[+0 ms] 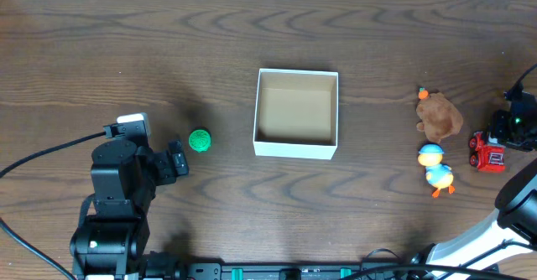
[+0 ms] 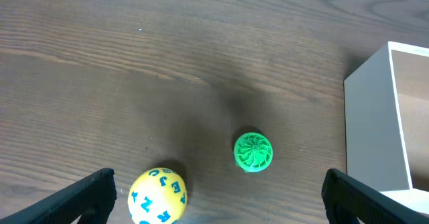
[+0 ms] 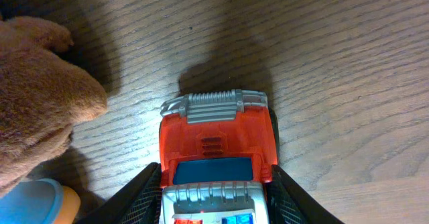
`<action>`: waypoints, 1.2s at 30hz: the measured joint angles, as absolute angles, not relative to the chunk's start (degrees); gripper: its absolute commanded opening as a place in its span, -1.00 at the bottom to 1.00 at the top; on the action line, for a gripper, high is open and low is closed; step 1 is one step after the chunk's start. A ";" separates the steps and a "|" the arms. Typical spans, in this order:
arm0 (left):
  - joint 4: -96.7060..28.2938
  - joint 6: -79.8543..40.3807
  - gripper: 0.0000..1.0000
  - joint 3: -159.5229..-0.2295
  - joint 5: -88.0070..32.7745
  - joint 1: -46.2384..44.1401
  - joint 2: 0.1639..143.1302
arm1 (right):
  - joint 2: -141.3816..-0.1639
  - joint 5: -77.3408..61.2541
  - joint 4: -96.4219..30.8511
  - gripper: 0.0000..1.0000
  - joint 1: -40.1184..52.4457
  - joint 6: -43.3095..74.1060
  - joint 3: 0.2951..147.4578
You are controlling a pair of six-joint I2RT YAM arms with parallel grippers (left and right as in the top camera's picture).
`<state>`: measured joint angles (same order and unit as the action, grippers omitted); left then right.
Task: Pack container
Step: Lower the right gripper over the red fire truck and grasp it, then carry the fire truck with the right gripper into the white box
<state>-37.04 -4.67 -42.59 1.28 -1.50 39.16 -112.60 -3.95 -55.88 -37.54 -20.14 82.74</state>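
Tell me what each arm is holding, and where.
The right fingers clamp the red toy truck by its two sides, at the cab. The left gripper is open and holds nothing.

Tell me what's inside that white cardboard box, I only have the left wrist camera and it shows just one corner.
Observer: Nothing; overhead, the small white cardboard box with the tan inside is empty.
Operator: Any toys besides my green ribbed ball and yellow ball with blue letters?
Observer: Three, right of the box: a brown plush toy, a duck toy with a blue cap and a red plastic toy truck.
Operator: And the other arm?
Observer: The right tool straddles the truck, one finger on each side; whether it squeezes, I cannot tell.
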 measured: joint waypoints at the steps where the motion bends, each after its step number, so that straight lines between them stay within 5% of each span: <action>1: -37.04 -4.67 0.96 -42.59 1.28 -1.50 39.16 | -112.60 -4.01 -55.88 -0.16 -37.54 -20.14 82.74; 9: -37.04 -4.67 0.96 -42.59 1.28 -1.50 39.16 | -112.60 -4.10 -55.94 -0.21 -37.54 -20.12 82.76; 18: -37.04 -4.67 0.96 -42.59 1.28 -1.50 39.16 | -112.60 -3.51 -55.92 -0.74 -37.67 -18.59 82.76; 36: -37.04 -4.67 0.96 -42.59 1.28 -1.50 39.16 | -112.60 -2.98 -55.81 -0.97 -39.38 -15.33 82.78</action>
